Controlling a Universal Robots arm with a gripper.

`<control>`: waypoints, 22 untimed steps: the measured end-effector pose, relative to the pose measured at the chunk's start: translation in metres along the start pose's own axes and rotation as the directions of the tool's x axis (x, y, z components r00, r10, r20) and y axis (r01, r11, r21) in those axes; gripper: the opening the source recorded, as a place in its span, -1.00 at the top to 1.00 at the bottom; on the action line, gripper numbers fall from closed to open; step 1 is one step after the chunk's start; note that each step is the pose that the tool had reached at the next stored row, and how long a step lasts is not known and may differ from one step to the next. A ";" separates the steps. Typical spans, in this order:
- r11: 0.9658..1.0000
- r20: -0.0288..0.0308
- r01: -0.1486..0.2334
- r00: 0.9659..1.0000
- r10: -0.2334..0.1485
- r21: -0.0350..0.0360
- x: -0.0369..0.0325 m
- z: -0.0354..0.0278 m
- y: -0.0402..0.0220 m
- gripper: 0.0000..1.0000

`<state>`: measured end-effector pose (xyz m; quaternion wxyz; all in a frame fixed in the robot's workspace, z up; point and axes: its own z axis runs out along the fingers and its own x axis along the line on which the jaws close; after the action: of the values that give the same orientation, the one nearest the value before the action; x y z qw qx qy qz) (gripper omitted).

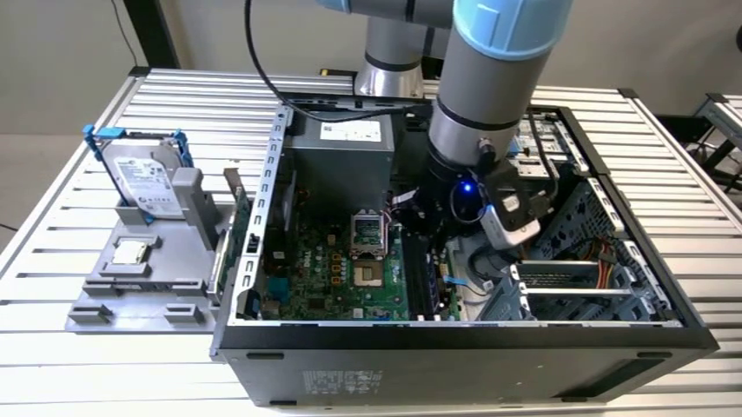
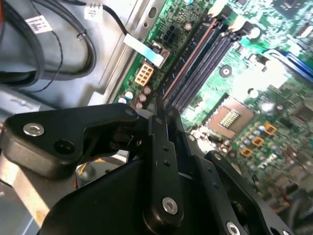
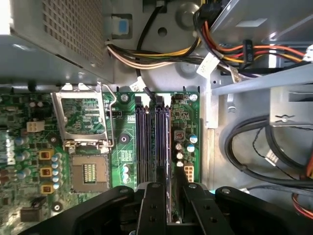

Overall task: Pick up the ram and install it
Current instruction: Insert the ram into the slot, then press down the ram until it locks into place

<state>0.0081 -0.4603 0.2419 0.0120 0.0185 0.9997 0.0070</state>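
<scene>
My gripper (image 1: 432, 233) is down inside the open computer case (image 1: 464, 334), just over the motherboard's black memory slots (image 1: 423, 278). It is open around the ram, which I see edge-on as a thin dark strip (image 2: 159, 104) standing out from between the black fingers. In the first wrist view the ram's (image 3: 162, 175) dark edge lines up with one of the long parallel slots (image 3: 152, 142), directly ahead of the gripper (image 3: 168, 188). I cannot tell whether the ram touches the slot.
The CPU socket (image 3: 89, 171) lies beside the slots, and the power supply box (image 1: 342, 165) stands behind them. Bundled cables (image 3: 234, 49) and a drive cage (image 1: 579, 278) crowd the case's other side. Outside, a grey fixture (image 1: 139, 295) holds a hard drive with blue bracket (image 1: 145, 178) and a small square chip (image 1: 130, 252).
</scene>
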 end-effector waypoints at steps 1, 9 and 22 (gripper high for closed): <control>1.000 -0.001 0.000 1.000 0.000 0.000 0.0000 -0.0023 0.0000 -1.00; 1.000 -0.001 0.000 1.000 0.000 0.000 -0.0001 -0.0029 0.0001 1.00; 1.000 -0.001 0.000 1.000 0.000 0.000 -0.0001 -0.0034 0.0001 1.00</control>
<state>0.0081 -0.4603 0.2454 0.0117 0.0186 0.9997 0.0070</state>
